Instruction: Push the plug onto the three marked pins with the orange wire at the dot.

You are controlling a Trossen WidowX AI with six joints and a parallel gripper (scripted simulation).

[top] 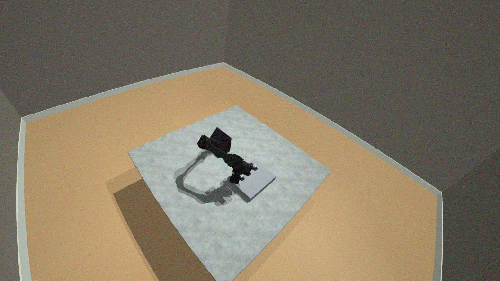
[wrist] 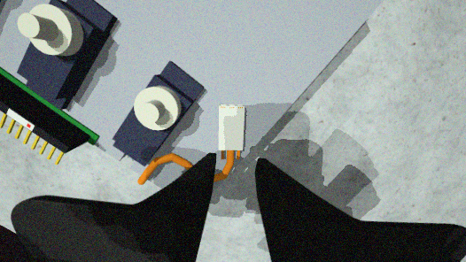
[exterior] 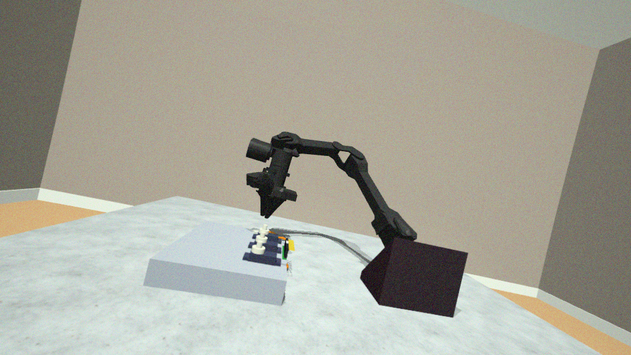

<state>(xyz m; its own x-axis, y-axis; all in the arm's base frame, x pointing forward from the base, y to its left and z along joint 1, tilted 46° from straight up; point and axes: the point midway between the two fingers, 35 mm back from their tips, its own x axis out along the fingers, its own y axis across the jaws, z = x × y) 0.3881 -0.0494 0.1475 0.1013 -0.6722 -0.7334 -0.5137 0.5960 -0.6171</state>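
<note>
The small white plug [wrist: 231, 127] lies flat on the pale grey holder [wrist: 257, 44], near its edge. Its orange wire [wrist: 164, 165] curls out from beneath it toward a dark blue servo with a cream horn [wrist: 157, 111]. My gripper [wrist: 236, 163] hangs above the plug's wire end, pointing down, with its fingers a little apart and nothing between them. The black pin board with a green edge [wrist: 44, 117] carries gold pins [wrist: 31, 139] and a white band with a red dot [wrist: 21, 120]. In the exterior view the gripper [exterior: 266, 214] hovers well above the holder [exterior: 211, 265].
A second servo [wrist: 49, 31] stands on the holder at the upper left of the wrist view. The arm's dark base box [exterior: 414, 275] stands to the right of the holder. The holder sits on a grey tabletop [top: 227, 195] over an orange floor.
</note>
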